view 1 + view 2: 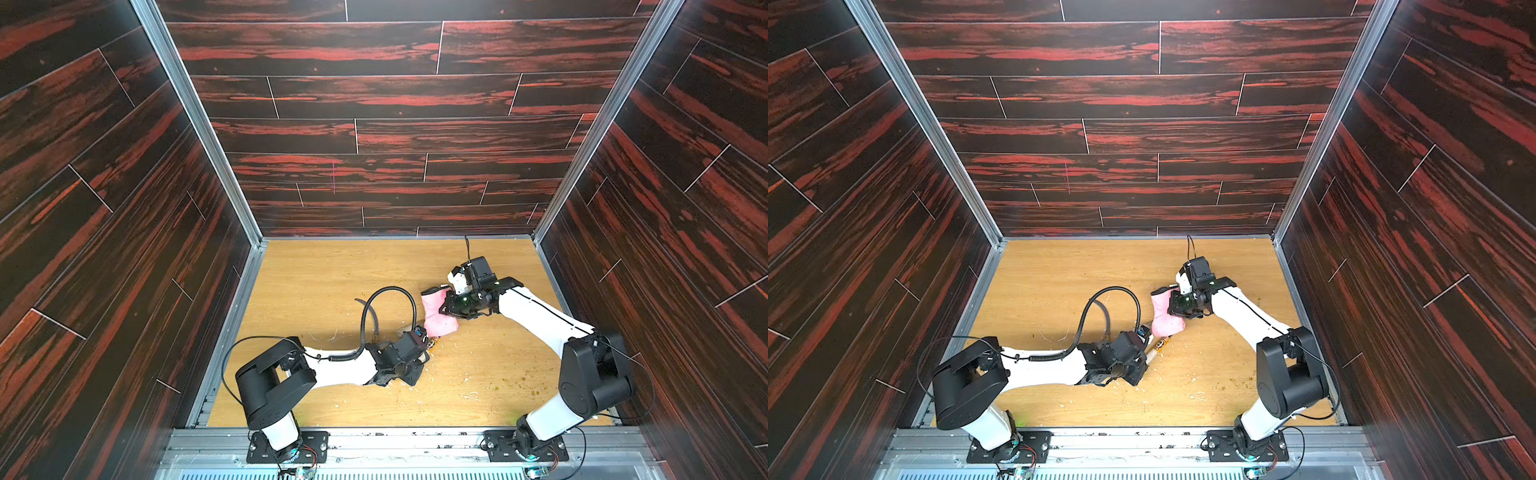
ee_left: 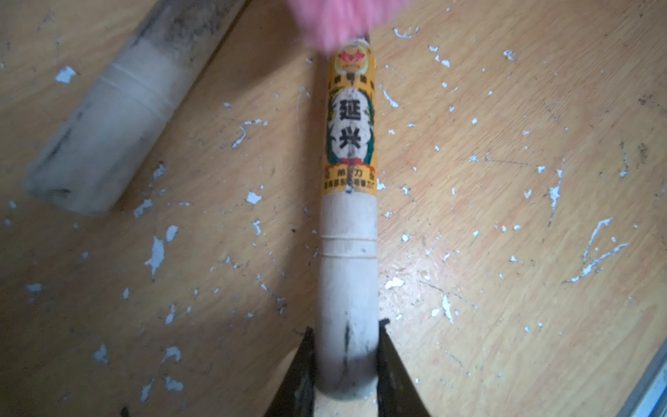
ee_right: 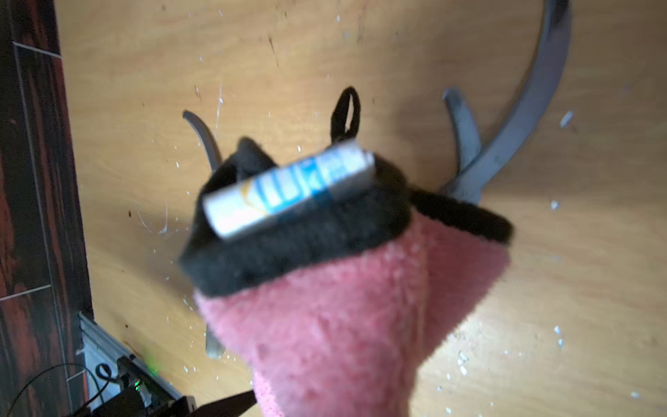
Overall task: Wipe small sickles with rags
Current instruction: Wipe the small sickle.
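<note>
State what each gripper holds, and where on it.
Left gripper: the labelled sickle, fingers clamped on the bare butt end of its wooden handle. Right gripper: the pink rag, bunched, gripped roughly mid-length.

Toward the front middle of the light wooden table [image 1: 332, 270]: small sickle with pale wooden handle and yellow-black label band [image 2: 348, 252], butt end clamped between the left gripper's [image 2: 346, 328] jaws. Over its neck end: pink fluffy rag [image 1: 438, 322], pinched from behind-right by the right gripper [image 1: 448, 305]. Just left of the held handle, apart from it, flat on the table: second pale-handled sickle [image 2: 108, 137]. Farther left, beyond the rag: two thin dark curved blades [image 3: 505, 126], crossing on the table.
</note>
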You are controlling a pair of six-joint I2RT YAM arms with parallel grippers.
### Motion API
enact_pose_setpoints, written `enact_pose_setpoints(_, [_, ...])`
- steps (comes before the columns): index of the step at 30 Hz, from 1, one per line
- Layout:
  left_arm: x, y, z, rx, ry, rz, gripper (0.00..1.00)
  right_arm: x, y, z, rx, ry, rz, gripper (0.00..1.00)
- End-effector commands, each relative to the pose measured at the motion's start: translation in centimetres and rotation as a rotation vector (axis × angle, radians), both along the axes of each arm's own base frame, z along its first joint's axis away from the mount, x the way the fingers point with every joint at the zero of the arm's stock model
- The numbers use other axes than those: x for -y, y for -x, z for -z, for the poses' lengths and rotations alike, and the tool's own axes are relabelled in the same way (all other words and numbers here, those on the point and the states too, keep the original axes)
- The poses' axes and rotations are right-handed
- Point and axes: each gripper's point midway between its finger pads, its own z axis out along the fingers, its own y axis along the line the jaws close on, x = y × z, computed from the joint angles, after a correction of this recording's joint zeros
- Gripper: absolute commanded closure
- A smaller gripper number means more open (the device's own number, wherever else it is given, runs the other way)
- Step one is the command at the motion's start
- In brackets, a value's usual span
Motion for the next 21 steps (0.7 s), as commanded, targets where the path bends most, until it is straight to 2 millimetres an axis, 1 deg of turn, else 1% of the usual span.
enact_pose_setpoints(1, [1.4,-0.5,-1.1,0.018,0.028,0.023,0.87,-0.2,1.9,-1.3,0.001,-0.015,-0.020,1.00])
enact_pose_setpoints(5, [2.2,-0.3,-1.9,0.020,0.072,0.050,0.87,-0.1,2.6,-3.1,0.036,-0.055,-0.008,0.99])
enact_pose_setpoints(7, [2.6,0.0,-2.4,0.024,0.092,0.068,0.87,0.0,2.7,-4.4,0.057,-0.068,-0.003,0.99])
enact_pose_setpoints(10, [3.2,0.6,-2.7,0.018,0.111,0.105,0.87,0.4,2.8,-5.6,0.087,-0.065,0.014,1.00])
enact_pose_setpoints(14, [4.2,1.6,-2.5,-0.001,0.125,0.159,0.87,1.0,3.0,-6.0,0.097,-0.041,0.031,0.99])
enact_pose_setpoints(17, [4.7,2.0,-2.9,-0.010,0.142,0.191,0.87,1.4,3.1,-6.1,0.099,-0.030,0.041,0.99])
enact_pose_setpoints(20, [4.9,1.9,-3.4,-0.001,0.147,0.201,0.88,1.7,3.2,-6.2,0.102,-0.020,0.051,0.99])
enact_pose_setpoints(21, [4.8,1.7,-3.2,0.008,0.134,0.194,0.88,1.7,3.3,-6.2,0.100,-0.019,0.052,1.00])
